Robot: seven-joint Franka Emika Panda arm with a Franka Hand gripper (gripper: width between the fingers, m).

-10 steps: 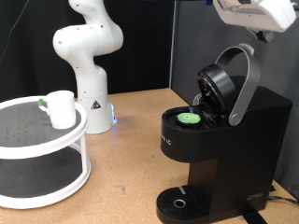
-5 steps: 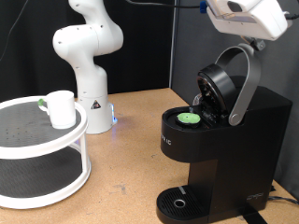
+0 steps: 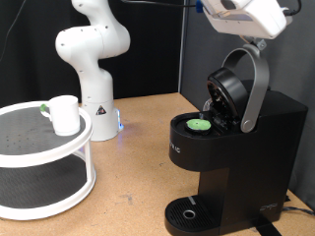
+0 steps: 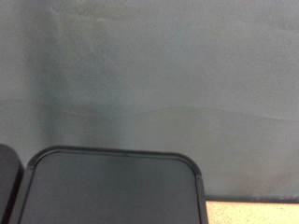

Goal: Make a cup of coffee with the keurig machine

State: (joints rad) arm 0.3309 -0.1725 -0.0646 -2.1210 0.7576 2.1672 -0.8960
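the keurig machine (image 3: 236,147) is my landmark here. its lid is standing open, the grey arched lid handle (image 3: 258,84) tipped up and back, and a green-topped pod (image 3: 200,125) sits down in the brew chamber at the front of the machine. so loading the pod looks done, as far as i can judge.

my gripper (image 3: 246,14) is above the machine, just over the top of that raised handle, at the exterior view's top edge. only the pale body of my hand shows; the fingers are cut off or hidden, so i cannot tell whether they are spread or closed, and i see nothing held. my wrist view shows only a dark flat panel with rounded corners and a grey backdrop behind it, no fingertips.

the cup (image 3: 65,114) is well apart from the machine, off to the exterior view's left, standing upright on the top tier of a round white two-level stand (image 3: 59,162). the round drip base (image 3: 189,211) under the machine's spout has no cup on it.

so what i judge is left: the lid is not yet closed, the cup is not yet under the spout, and no brewing shows.
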